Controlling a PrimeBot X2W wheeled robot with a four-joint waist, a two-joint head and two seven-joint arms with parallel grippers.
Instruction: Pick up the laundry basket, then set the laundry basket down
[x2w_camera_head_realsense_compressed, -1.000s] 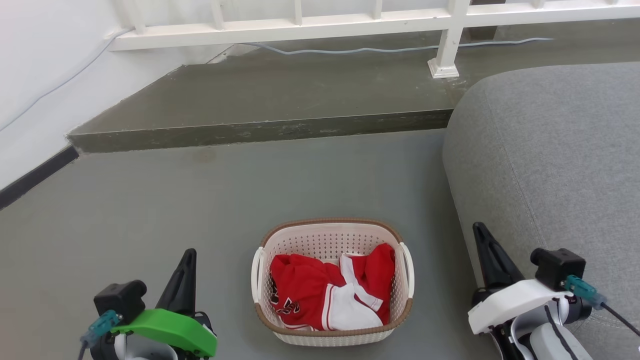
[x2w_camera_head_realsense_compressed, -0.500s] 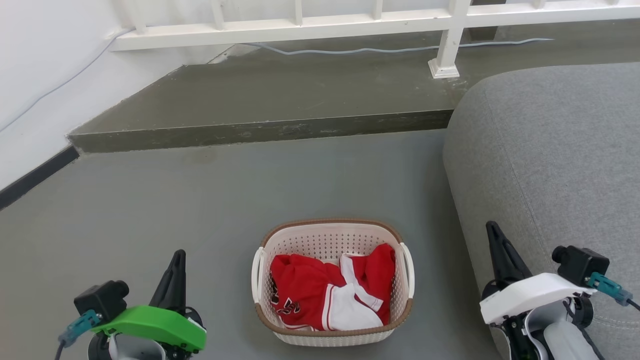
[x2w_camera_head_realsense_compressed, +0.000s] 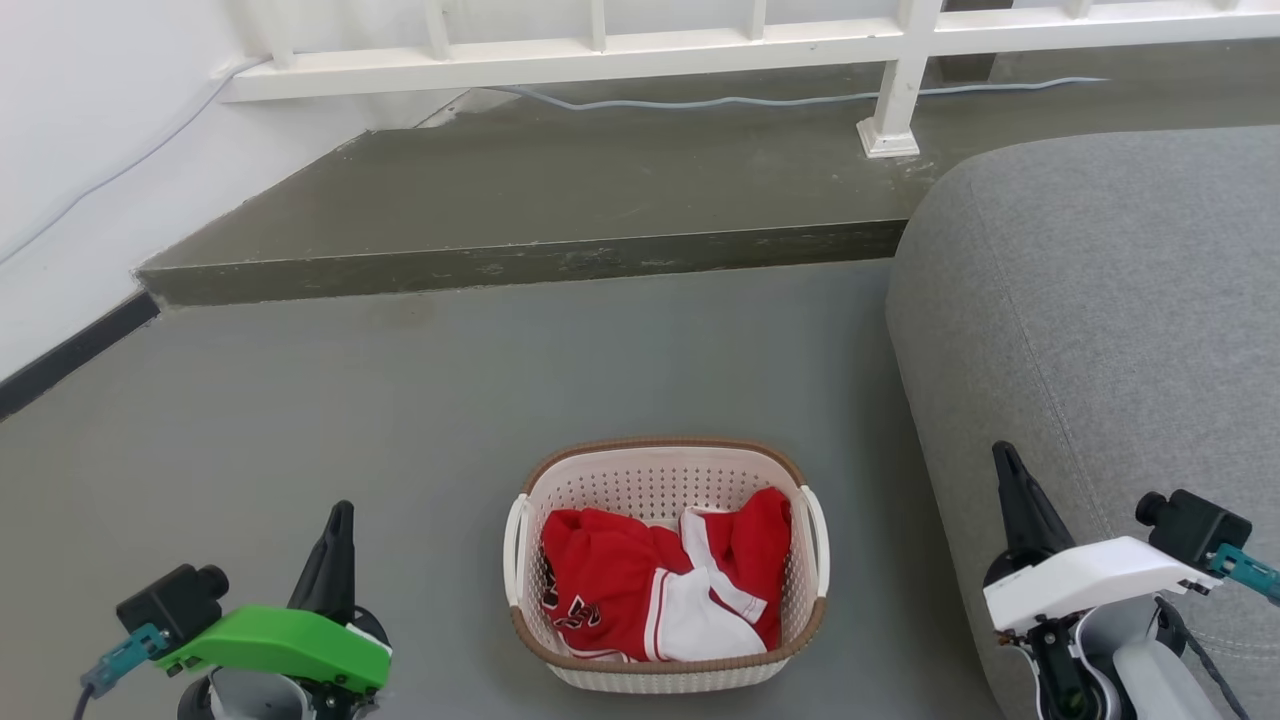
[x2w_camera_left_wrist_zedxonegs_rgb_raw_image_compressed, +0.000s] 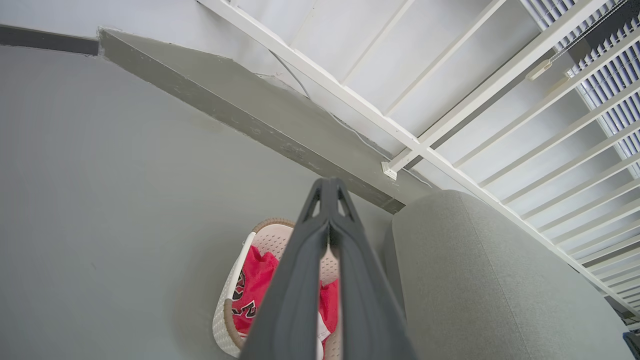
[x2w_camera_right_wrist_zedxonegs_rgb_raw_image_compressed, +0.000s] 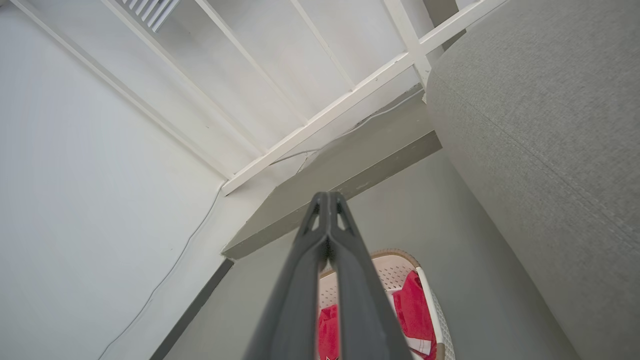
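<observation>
Two closed, empty end effectors, left and right, seemingly clear the laundry basket.

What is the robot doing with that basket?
Nothing is in the robot's grip now. The laundry basket sits on the grey floor beside the grey sofa, with a red and white garment bundled inside. The left gripper is off to the basket's left and the right gripper off to its right, near the sofa. Both are shut, empty and apart from the basket, which has already been set down.
</observation>
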